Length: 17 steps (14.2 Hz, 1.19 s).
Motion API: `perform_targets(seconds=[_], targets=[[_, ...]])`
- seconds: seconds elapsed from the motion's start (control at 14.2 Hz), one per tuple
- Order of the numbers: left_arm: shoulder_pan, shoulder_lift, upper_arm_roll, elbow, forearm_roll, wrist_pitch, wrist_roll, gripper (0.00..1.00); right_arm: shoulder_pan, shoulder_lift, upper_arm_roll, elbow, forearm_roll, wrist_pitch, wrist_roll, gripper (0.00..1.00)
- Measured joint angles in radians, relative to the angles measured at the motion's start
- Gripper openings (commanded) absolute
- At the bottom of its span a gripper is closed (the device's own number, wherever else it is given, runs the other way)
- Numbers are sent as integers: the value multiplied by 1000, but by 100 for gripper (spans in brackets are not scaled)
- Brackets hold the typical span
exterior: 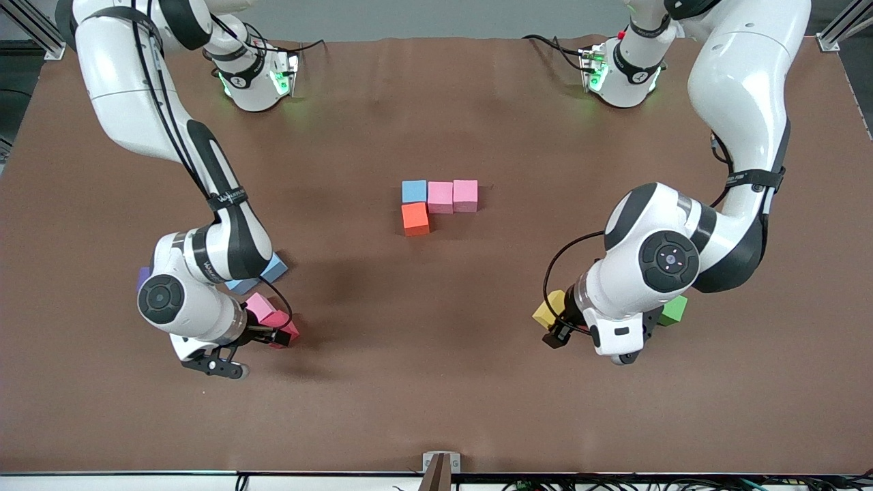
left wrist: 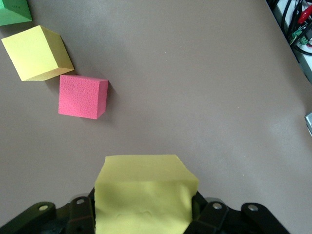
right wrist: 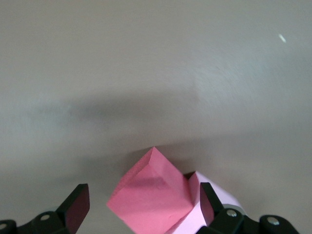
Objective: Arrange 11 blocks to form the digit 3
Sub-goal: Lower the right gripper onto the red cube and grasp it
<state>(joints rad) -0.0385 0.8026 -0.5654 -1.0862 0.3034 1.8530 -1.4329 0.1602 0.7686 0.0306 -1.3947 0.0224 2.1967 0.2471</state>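
Observation:
In the middle of the table, a light blue block [exterior: 414, 191] and two pink blocks [exterior: 440, 197] [exterior: 465, 195] form a row. An orange block [exterior: 415, 219] touches the light blue one on the side nearer the front camera. My left gripper [exterior: 556, 331] [left wrist: 144, 209] is shut on a yellow block [exterior: 549, 310] [left wrist: 144, 190]. Close by lie a red block [left wrist: 82, 96], a second yellow block [left wrist: 36, 52] and a green block [exterior: 674, 310] [left wrist: 14, 12]. My right gripper [exterior: 276, 334] [right wrist: 141, 209] is open above a red block [exterior: 286, 329] [right wrist: 151, 195], which touches a pink block [exterior: 258, 305] [right wrist: 219, 200].
A light blue block [exterior: 273, 270] lies partly under the right arm's wrist. A purple cube [exterior: 143, 276] peeks out by the right arm's wrist. The brown table [exterior: 436, 354] is bare between the two grippers and the front edge.

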Motion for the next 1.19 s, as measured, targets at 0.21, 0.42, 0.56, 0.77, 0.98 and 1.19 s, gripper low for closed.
perform_targets(seconds=[0.21, 0.42, 0.56, 0.77, 0.98, 1.19], targets=[[-1, 0, -3, 0, 0, 0, 0, 0, -5, 0, -1, 1, 1, -2, -238, 100], [-2, 0, -4, 0, 0, 0, 0, 0, 5, 0, 5, 0, 0, -11, -388, 100], [-1, 0, -3, 0, 0, 0, 0, 0, 11, 0, 7, -5, 0, -16, -500, 100], [0, 0, -3, 0, 0, 0, 0, 0, 10, 1, 6, -16, 0, -31, -615, 100], [0, 0, -3, 1, 0, 0, 0, 0, 10, 3, 6, -40, 0, -36, -647, 100], [2, 0, -3, 1, 0, 0, 0, 0, 10, 4, 6, -51, -1, -36, -651, 100]])
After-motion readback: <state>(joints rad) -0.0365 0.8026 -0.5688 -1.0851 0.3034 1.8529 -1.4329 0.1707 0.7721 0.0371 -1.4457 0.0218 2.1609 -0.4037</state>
